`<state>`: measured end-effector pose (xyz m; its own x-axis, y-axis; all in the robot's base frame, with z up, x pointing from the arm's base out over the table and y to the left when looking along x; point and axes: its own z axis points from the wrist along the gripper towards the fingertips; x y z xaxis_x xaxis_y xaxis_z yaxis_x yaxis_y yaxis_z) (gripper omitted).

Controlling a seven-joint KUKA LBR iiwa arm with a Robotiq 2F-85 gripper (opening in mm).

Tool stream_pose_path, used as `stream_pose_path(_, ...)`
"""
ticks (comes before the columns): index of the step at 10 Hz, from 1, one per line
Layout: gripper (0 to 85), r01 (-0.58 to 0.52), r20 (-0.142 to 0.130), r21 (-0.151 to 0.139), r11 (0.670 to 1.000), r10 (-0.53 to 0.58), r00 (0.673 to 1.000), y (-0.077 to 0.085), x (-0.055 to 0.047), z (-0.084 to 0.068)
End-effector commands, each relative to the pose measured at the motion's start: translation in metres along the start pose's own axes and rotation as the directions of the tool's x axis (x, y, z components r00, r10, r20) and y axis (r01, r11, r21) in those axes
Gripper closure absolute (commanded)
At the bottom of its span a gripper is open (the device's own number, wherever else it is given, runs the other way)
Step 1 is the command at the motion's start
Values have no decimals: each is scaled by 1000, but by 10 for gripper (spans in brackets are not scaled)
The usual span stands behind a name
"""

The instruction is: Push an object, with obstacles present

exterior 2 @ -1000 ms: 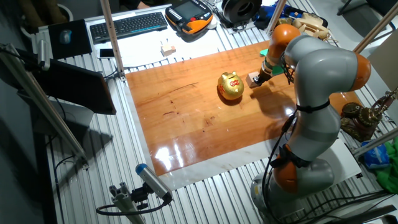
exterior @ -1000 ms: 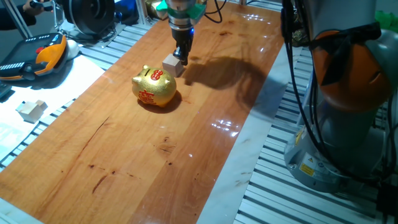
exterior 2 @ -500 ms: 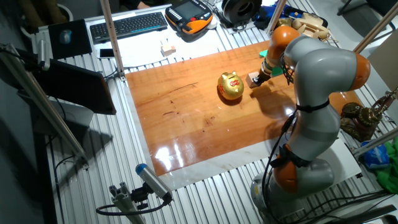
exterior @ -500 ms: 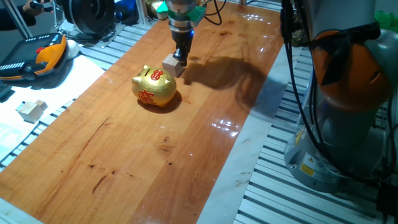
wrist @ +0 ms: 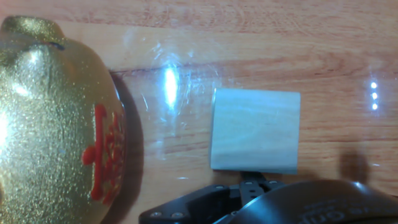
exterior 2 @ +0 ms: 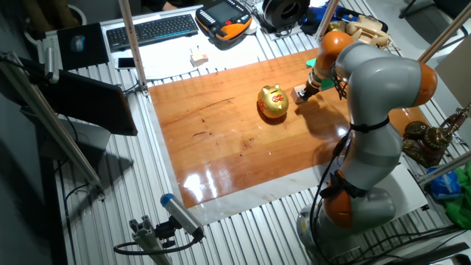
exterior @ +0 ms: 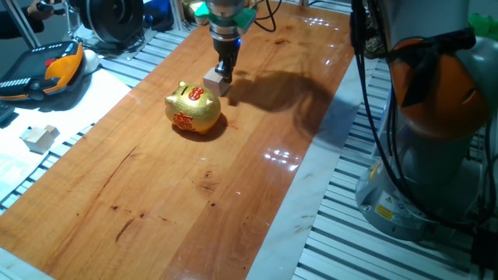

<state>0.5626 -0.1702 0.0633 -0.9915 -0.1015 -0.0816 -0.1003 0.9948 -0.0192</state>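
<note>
The small pale wooden cube [exterior: 215, 80] lies on the wooden board [exterior: 233, 179], just behind and to the right of the golden piggy bank [exterior: 193, 109] with red markings. A narrow gap separates cube and pig. My gripper [exterior: 224, 72] is shut and empty, its tip low at the cube's far right side, touching or nearly touching it. In the hand view the cube [wrist: 255, 130] sits right in front of my closed fingertips [wrist: 254, 181], with the piggy bank [wrist: 56, 118] filling the left. The other fixed view shows the cube [exterior 2: 299, 93], the pig [exterior 2: 273, 101] and the gripper [exterior 2: 307, 89].
A similar pale block [exterior: 39, 138] lies off the board at the left, also seen in the other fixed view [exterior 2: 196, 59]. An orange teach pendant [exterior: 54, 66] and a keyboard [exterior 2: 151, 29] lie beyond the board. The arm's base [exterior: 436, 155] stands to the right.
My gripper has shifted slightly left against the cube. The cube has barely moved, and the piggy bank has stayed put.
</note>
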Motion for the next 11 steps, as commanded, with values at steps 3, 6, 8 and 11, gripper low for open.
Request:
stream_pose_path(3, 850, 2, -9, -4, 1000, -2, 1000, -1, -9, -3)
stream_pose_path(6, 850, 11, -16, -7, 1000, -11, 1000, -2, -22, -6)
stream_pose_path(8, 850, 13, -8, -9, 1000, -13, 1000, 0, -29, -4)
stream_pose_path(11, 850, 24, -3, -4, 1000, -24, 1000, 4, -42, -10)
